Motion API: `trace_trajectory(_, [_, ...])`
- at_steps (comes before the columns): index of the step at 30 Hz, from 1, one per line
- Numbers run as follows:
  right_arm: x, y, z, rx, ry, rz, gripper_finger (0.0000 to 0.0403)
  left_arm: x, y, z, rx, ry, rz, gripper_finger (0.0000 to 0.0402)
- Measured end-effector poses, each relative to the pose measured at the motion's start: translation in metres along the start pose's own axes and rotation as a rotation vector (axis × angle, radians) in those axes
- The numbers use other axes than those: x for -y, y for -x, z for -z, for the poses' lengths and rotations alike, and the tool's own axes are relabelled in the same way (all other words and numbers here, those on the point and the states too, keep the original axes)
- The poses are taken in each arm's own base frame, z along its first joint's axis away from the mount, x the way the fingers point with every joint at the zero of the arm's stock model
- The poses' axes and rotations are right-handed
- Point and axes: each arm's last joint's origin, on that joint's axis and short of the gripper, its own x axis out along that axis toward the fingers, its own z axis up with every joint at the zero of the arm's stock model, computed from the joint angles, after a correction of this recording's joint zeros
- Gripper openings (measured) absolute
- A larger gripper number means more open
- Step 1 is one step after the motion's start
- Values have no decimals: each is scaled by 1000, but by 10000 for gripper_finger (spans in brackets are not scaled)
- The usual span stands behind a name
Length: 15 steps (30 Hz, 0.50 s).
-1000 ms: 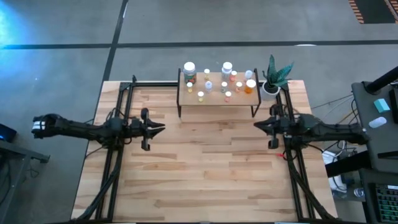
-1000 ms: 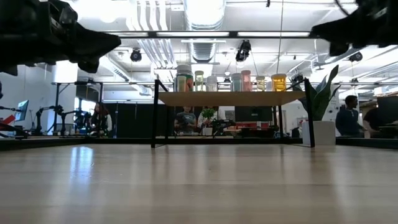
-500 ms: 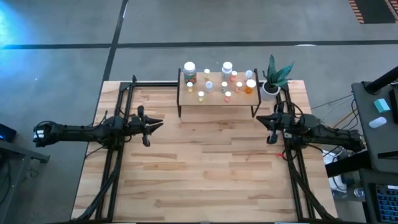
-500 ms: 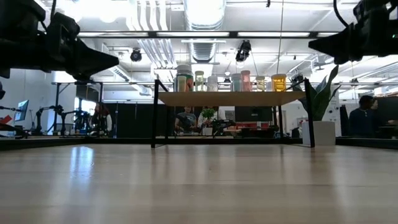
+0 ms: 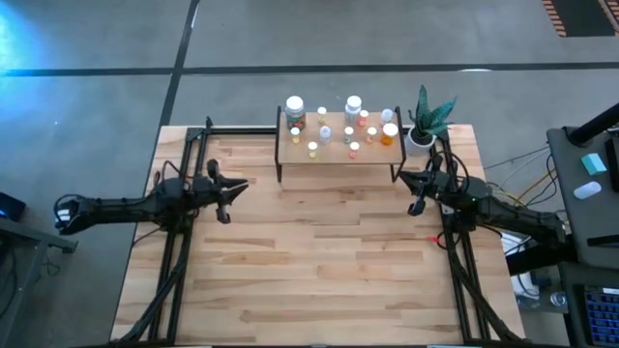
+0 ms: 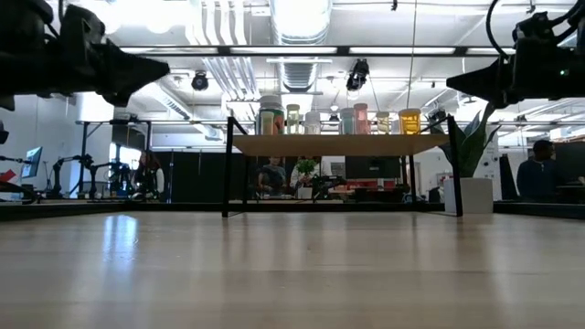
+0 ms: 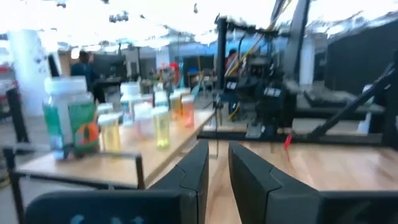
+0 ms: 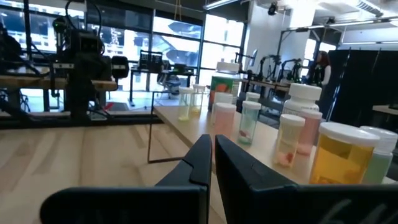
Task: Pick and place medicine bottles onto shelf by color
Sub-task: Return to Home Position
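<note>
All white-capped medicine bottles point(image 5: 349, 126) stand on the light-wood shelf point(image 5: 335, 152); flanking it, left gripper point(image 5: 233, 187) and right gripper point(image 5: 411, 189) hover nearly closed, empty, seemingly done.

- My overhead camera shows the wood-plank desk point(image 5: 319, 261) standing on a grey concrete floor point(image 5: 87, 116), with a dark seam line point(image 5: 290, 70) running across behind it.
- At desk level I look into an open workshop: white ducts and pipes point(image 6: 219, 55) along the ceiling, under bright strip lights point(image 6: 302, 14).
- A person point(image 6: 537, 174) stands at the far right, and another point(image 6: 271, 175) sits farther back.
- Large windows point(image 8: 177, 46) brighten one side of the room.
- A white pot with a green plant point(image 5: 423, 130) stands at the desk's far right corner.
</note>
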Motion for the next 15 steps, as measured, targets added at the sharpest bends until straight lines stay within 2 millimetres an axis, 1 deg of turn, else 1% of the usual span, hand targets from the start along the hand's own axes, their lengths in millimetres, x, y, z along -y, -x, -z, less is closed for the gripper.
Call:
trace_trajectory(6, [-1,0,3,-26,15,-15,12,1,4,-6,65,-4,66,44])
trace_trajectory(10, [-1,0,6,-55,-2,-29,12,1,7,-6,60,-20,76,44])
trace_trajectory(15, [-1,1,3,-73,-15,-31,12,2,11,-10,103,-19,118,44])
